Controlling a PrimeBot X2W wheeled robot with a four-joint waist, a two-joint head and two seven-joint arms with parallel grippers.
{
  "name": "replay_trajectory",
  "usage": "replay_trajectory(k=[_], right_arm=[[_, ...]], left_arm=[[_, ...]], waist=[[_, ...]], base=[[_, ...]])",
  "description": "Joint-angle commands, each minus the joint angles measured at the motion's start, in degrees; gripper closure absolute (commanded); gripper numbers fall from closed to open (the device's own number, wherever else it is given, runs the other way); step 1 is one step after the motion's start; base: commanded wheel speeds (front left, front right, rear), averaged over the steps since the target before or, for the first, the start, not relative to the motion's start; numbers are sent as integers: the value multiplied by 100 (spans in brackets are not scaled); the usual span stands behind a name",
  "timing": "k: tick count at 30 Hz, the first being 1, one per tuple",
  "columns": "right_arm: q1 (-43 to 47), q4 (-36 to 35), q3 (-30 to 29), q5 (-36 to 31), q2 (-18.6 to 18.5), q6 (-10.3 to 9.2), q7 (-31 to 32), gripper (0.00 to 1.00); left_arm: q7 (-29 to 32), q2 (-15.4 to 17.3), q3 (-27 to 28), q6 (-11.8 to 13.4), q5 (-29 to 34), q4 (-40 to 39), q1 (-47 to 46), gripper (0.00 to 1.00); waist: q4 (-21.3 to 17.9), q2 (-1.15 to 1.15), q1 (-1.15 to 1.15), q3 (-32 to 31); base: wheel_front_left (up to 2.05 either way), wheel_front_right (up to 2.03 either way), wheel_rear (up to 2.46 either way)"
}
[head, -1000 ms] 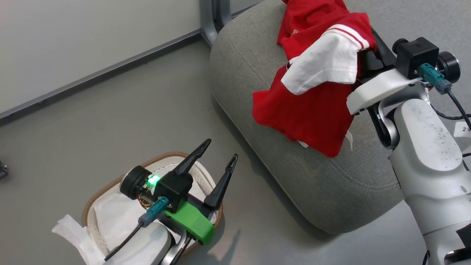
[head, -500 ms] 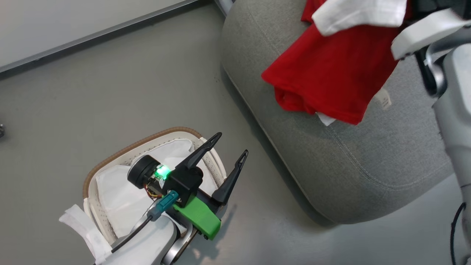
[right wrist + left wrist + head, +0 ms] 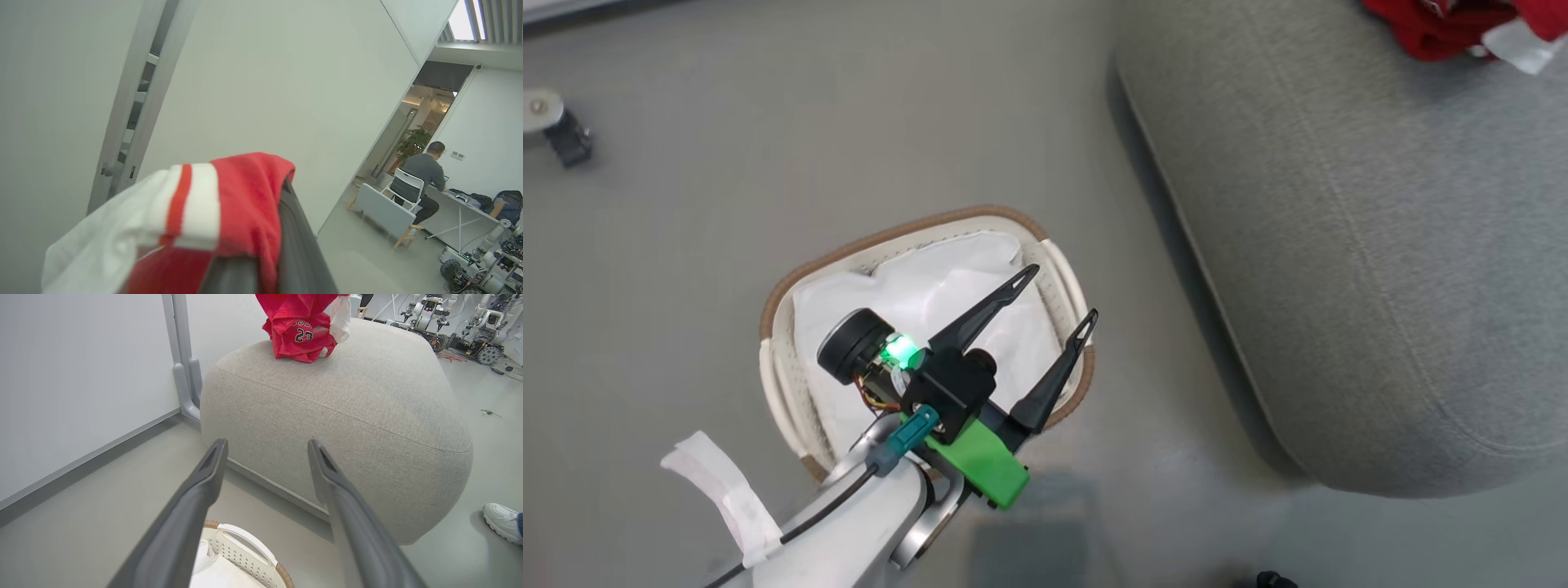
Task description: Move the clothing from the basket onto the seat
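A smooth grey floor [image 3: 727,163] runs to a plain white wall [image 3: 73,375] edged with a grey baseboard [image 3: 81,465], where a grey metal post [image 3: 179,355] stands upright against it. Daylight comes through a louvred window [image 3: 466,20] high under the ceiling. Warm lamps glow in an open doorway [image 3: 425,110], where 1 potted plant [image 3: 412,143] stands. A person [image 3: 425,171] sits on a white chair [image 3: 404,183] at a desk [image 3: 461,208], back to the camera, with a dark bag [image 3: 506,202] near.
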Motion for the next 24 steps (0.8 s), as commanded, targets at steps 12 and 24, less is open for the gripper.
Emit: replay_trajectory(k=[12,24], right_arm=[[1036,1363,-1517,-665,530,-8,-384,100],[1625,1219,-1930,-1296,1289,-8,-611,0]], left_arm=[[-103,6,-15,5,193,120,-321,0],[-134,82,-41,75,241,151,-329,0]], waist=[[664,-1,0,1058],[239,-1,0,846]], base=[[0,0,0],[0,0,0]])
